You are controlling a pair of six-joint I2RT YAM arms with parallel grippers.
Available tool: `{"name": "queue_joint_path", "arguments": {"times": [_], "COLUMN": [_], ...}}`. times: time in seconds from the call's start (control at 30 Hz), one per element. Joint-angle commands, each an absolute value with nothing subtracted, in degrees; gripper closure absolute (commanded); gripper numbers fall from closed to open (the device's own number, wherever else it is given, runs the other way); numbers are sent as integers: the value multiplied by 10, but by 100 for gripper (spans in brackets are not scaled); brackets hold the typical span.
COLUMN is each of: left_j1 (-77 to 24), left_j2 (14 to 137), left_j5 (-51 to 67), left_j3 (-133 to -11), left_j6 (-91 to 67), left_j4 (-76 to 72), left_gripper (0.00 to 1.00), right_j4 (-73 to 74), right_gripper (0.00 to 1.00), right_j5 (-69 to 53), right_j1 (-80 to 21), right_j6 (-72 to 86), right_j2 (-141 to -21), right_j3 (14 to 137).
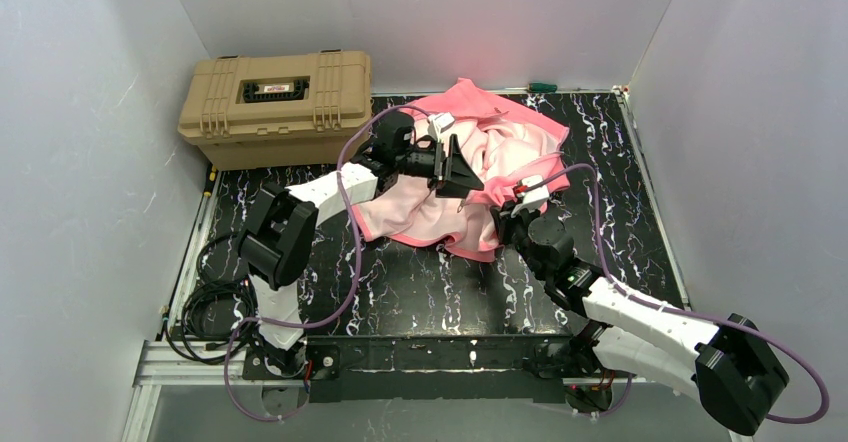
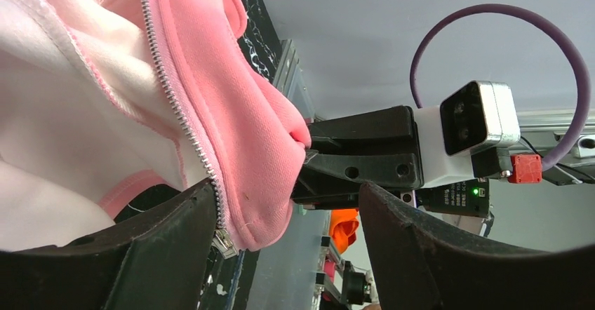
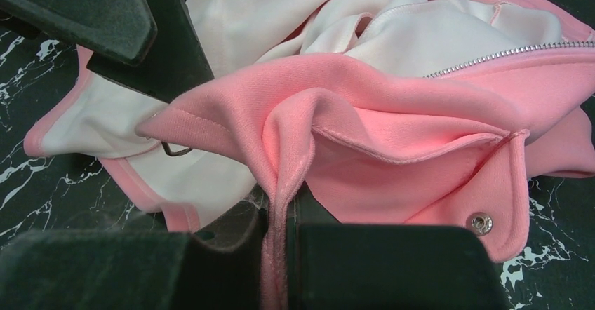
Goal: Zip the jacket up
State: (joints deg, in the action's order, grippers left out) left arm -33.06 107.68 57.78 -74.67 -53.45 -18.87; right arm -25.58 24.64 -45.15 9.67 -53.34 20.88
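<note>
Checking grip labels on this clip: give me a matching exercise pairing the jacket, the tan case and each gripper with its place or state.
1 jacket
2 tan case
3 left gripper
4 right gripper

A back-left corner
B shut on a pink fold
C unzipped, crumpled in the middle
D jaws apart around the zipper edge

Pairs: 1-C, 2-A, 3-D, 4-B

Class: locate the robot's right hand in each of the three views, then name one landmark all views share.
Top external: right hand at centre, on the jacket's near edge.
Left wrist: the hand centre-right, pinching a pink fold.
Right wrist: the hand bottom centre, shut on that fold.
Shared landmark: the jacket.
</note>
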Motion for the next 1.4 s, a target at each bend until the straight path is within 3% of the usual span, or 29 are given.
{"name": "queue_joint_path", "arguments": {"times": [0.0,0.27,0.5,0.6,0.8,1.03,1.2,1.3,1.37], "left_j1": [-323,-318,-318,-318,-318,-321,-324,-324,-324], "left_j2": [1038,1033,1031,1030,1028,1032,1029,1019,1011], "left_j5": [585,579,583,585,590,597,586,566,546], "left_j3": [-757,-757,-755,-753,-750,-755,-760,-775,-793], "left_j6": [-525,-529,-529,-528,-522,-511,-460,-392,-341], "left_j4": [-185,-179,-179,-179,-179,-179,-144,-74,-10], "left_gripper": [30,24,32,39,64,76,100,100,100], "right_j4": [-279,-258,-252,-252,-250,-243,-241,-229,-220], "right_gripper": [99,99,99,99,99,99,99,99,91], "right_j5": [232,201,195,195,191,192,181,167,154], "right_j1": [-456,-457,-457,-457,-457,-457,-457,-457,-457], "right_j6": [84,73,69,68,68,63,59,61,64], "right_j2": [-520,-523,-529,-532,-533,-530,-530,-530,-527], "right_j3": [221,229,233,234,232,234,236,244,248]}}
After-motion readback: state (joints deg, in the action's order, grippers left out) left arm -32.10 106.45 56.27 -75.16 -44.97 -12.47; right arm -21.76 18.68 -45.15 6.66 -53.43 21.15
